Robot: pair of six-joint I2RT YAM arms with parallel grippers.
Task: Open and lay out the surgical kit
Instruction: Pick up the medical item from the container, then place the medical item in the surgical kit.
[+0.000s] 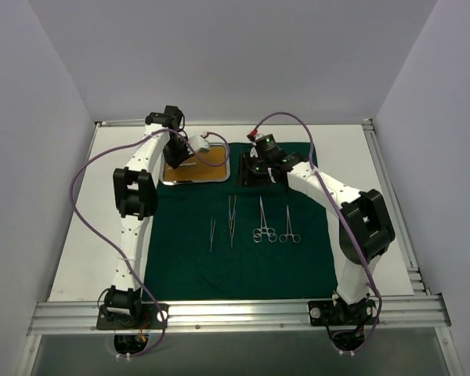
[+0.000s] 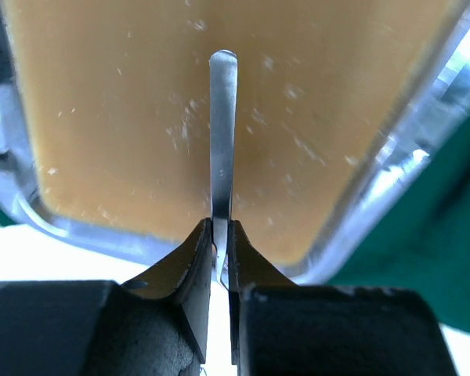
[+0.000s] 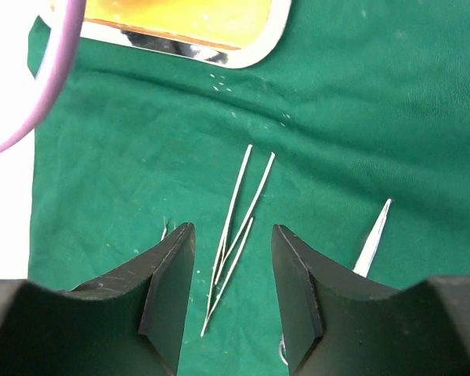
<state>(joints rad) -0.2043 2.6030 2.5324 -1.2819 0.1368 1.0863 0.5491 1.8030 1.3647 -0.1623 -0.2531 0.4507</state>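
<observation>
Pinching a flat steel instrument [image 2: 222, 133] in the left gripper [image 2: 221, 235], fingers shut on its near end, over the orange-brown floor of the steel tray [image 2: 392, 184]. Thin, straight and round-ended. No telling its kind from the wrist view, nor whether it is lifted or resting on the tray floor. Long axis running straight ahead from the fingertips, in line with the gripper's reach. Dark green cloth [image 2: 454, 243] just off to the right of the fingers, past the tray's rim.

Holding the right gripper [image 3: 233, 229] open and empty over the cloth, jaws well apart with nothing between them. Ahead of its fingers and lower: thin tweezers [image 3: 235, 204], lengthwise to the line of sight, with the tray's corner farther ahead and to the left. Laid alongside in the top view, all roughly parallel: another pair of tweezers [image 1: 212, 233], one ring-handled clamp [image 1: 262, 225] and a second clamp [image 1: 289, 225].

Probably the last piece leaving the tray. Next move likely a lift clear of the rim, then a carry rightward to the right gripper, to hand it over. Left arm nearer and already gripping, but the right is needed to take the piece over.
</observation>
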